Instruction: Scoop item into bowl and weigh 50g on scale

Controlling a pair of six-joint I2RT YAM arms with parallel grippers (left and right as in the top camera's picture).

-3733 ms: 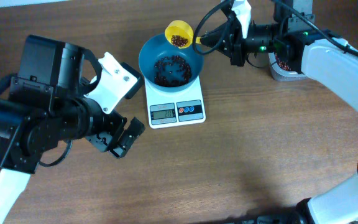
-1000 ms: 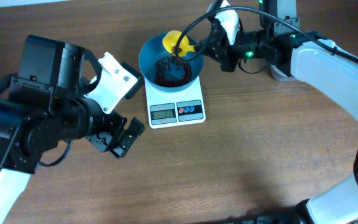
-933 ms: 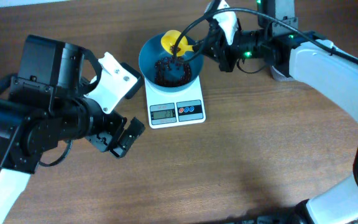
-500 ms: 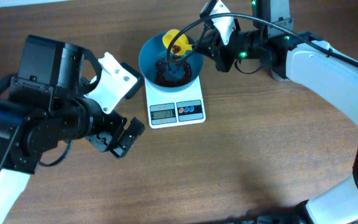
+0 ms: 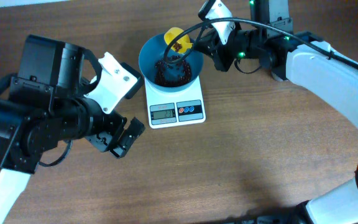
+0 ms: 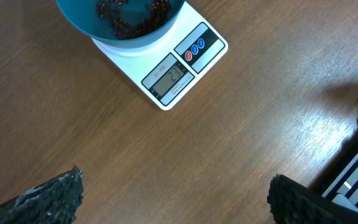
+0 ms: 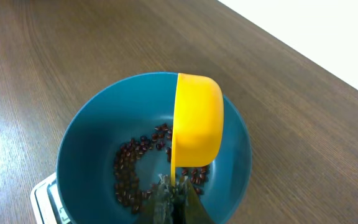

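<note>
The teal-blue bowl (image 5: pixel 190 64) stands on the white scale (image 5: pixel 176 112) at the table's back middle, with a layer of red-brown beans (image 5: pixel 171 68) in it. My right gripper (image 5: pixel 201 45) is shut on the handle of a yellow scoop (image 5: pixel 177 40), held tipped on its side over the bowl's far rim. The right wrist view shows the scoop (image 7: pixel 197 127) above the beans (image 7: pixel 132 169) in the bowl (image 7: pixel 82 143), with my fingers (image 7: pixel 175 202) clamped on its handle. My left gripper (image 5: pixel 120 139) is open and empty, left of the scale (image 6: pixel 199 48).
The scale's display (image 6: pixel 168 76) shows digits that I cannot read surely. The bowl's edge (image 6: pixel 82 23) shows at the top of the left wrist view. Bare wooden table (image 5: pixel 229 168) lies in front of the scale.
My right gripper has brought the scoop from behind the bowl to over it and tipped it sideways. The heap of beans in the bowl has grown. The left arm has not moved.
</note>
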